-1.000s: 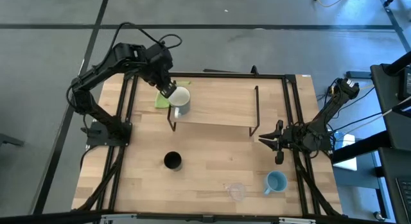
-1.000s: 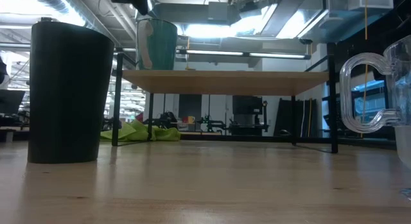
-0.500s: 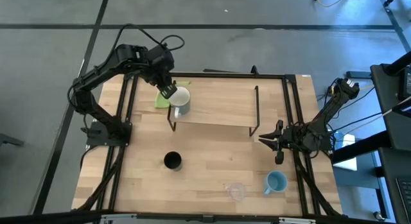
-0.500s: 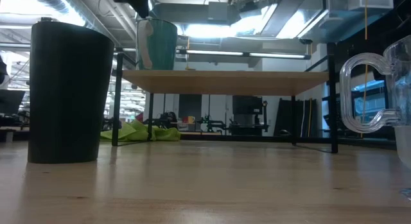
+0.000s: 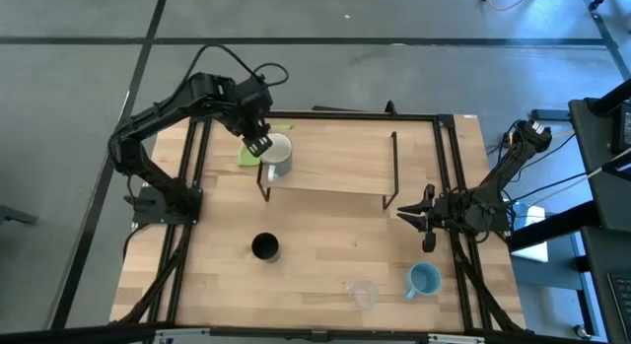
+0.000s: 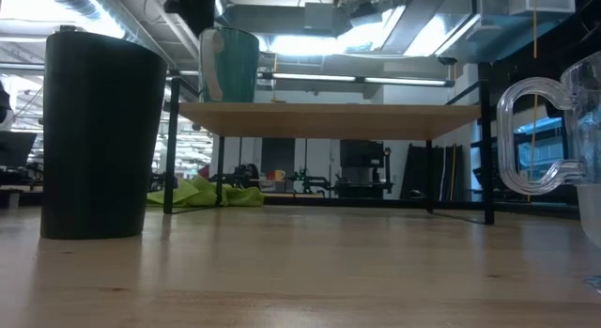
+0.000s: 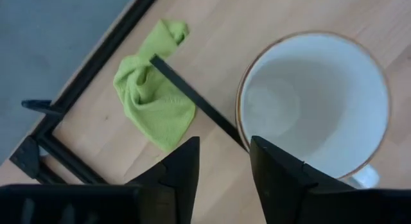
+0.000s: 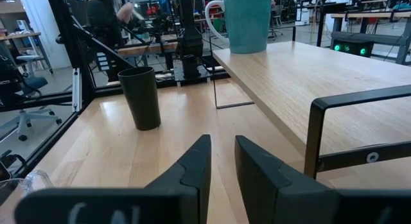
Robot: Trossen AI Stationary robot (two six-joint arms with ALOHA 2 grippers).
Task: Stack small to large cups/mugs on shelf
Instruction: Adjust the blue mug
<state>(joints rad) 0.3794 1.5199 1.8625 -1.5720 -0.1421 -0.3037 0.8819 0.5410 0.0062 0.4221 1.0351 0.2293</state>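
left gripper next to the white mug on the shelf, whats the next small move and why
Probably lower the left gripper to the mug's rim to grasp it. Its fingers are open beside the white handled mug, which stands upright on the low light-wood shelf, and the gripper is coming down towards it. The black cup waits on the table.

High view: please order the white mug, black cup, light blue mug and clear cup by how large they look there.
1. White mug, raised on the shelf, so nearer the camera.
2. Light blue mug.
3. Black cup, close to the blue mug; that order is unsure.
4. Clear cup, faint, so its outline is hard to judge.
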